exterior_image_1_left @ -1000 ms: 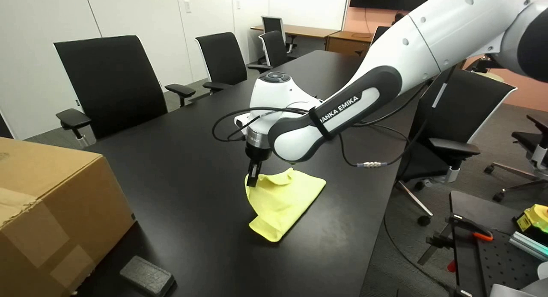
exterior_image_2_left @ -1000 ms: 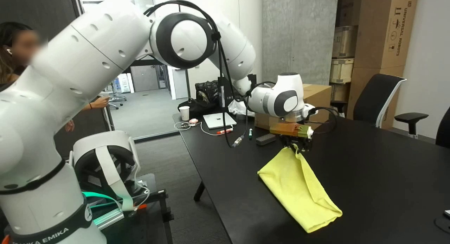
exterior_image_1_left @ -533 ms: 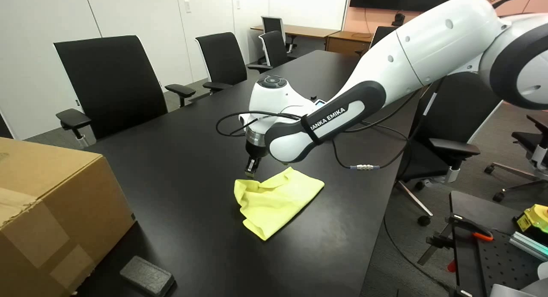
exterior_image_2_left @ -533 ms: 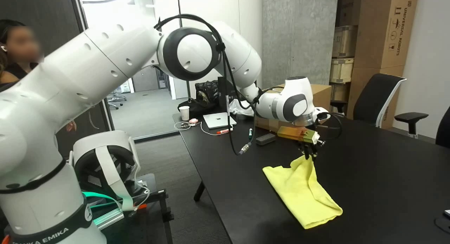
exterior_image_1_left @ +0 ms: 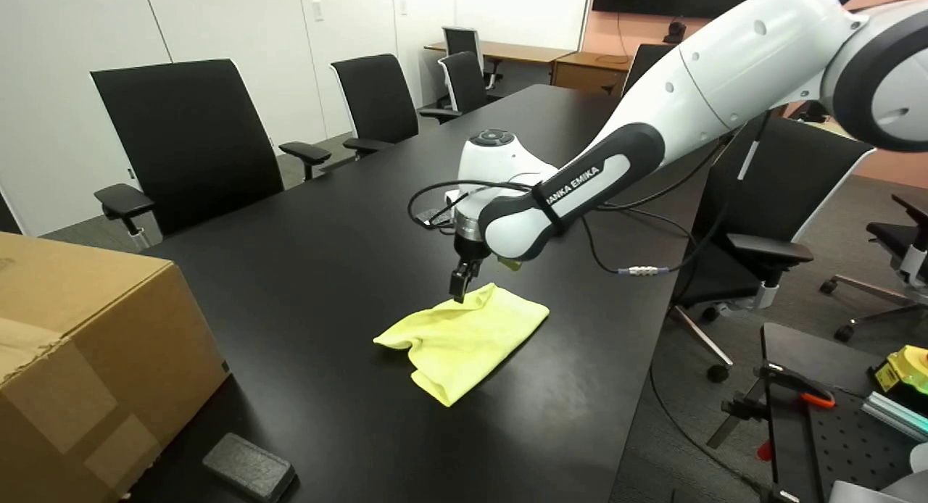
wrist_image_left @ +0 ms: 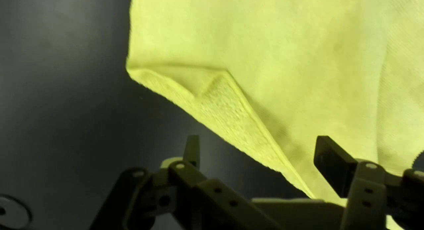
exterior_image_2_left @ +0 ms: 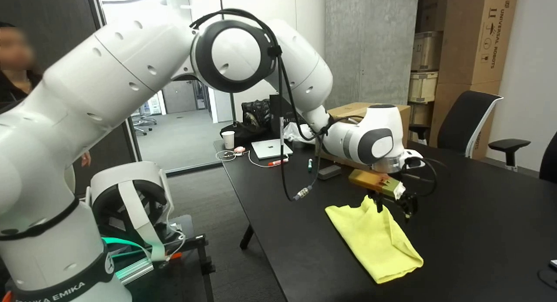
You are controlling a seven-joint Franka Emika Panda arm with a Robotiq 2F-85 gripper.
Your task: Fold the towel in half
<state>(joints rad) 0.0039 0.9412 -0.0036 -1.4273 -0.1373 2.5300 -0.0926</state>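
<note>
one black two-fingered gripper (wrist_image_left: 260, 157) hangs at the end of one white robot arm (exterior_image_2_left: 143, 67) with dark grey joint covers. its two black fingers (wrist_image_left: 334, 167) are spread well apart. one thin, bright yellow, roughly rectangular cloth towel (exterior_image_1_left: 471, 336) lies on one long black table (exterior_image_1_left: 326, 322), below the gripper and partly to its side. in the wrist view one finger stands over bare table and the other over the cloth; whether either fingertip touches it cannot be told. one edge of the towel runs slantwise beneath the gap between the two fingers, with one narrow strip turned back to show a fuzzy face. in an exterior view one corner of the towel points away from the gripper, toward the side where one large brown cardboard box (exterior_image_1_left: 109, 372) stands. in an exterior view one raised peak of the towel rises just beside one finger

the box is well apart from the gripper, with one dark grey rectangular block (exterior_image_1_left: 249, 467) near it; both show in both exterior views. farther from the gripper than the block, in an exterior view, lie two slim sticks, one teal stick (exterior_image_2_left: 310, 165) and one red-orange stick (exterior_image_2_left: 278, 162), then one thin silver laptop (exterior_image_2_left: 265, 149) and one upright white cup (exterior_image_2_left: 228, 140). beyond the gripper, three black-backed office chairs (exterior_image_1_left: 188, 133) line one side of the table
</note>
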